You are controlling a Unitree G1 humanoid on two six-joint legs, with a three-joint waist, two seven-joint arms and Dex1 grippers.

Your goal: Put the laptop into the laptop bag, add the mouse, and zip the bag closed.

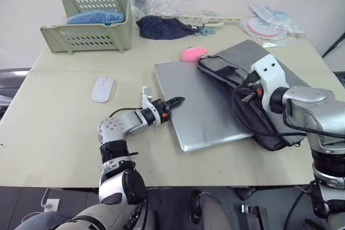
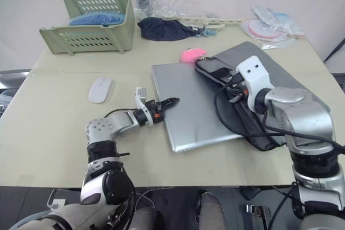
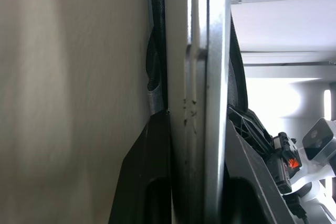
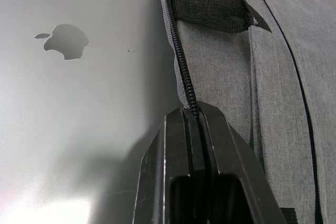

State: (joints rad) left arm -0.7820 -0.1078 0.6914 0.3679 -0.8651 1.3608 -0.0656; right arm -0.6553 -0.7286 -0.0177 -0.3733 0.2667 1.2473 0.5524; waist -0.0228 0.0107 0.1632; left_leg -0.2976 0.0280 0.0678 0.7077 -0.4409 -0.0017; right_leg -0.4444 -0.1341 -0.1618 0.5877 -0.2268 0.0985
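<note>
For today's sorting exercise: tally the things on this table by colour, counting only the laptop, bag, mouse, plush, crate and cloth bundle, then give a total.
Silver: 1, laptop
Grey: 1, laptop bag
White: 1, mouse
Pink: 1, plush
Green: 1, crate
Navy: 1, cloth bundle
Total: 6

Flat silver metal laptop; grey fabric laptop bag, black zipper; smooth white oval mouse; slotted pale green plastic basket.

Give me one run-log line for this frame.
phase: inserting laptop | left gripper: shut on laptop edge | right gripper: shut on laptop bag opening edge | mouse: on table, untouched
</note>
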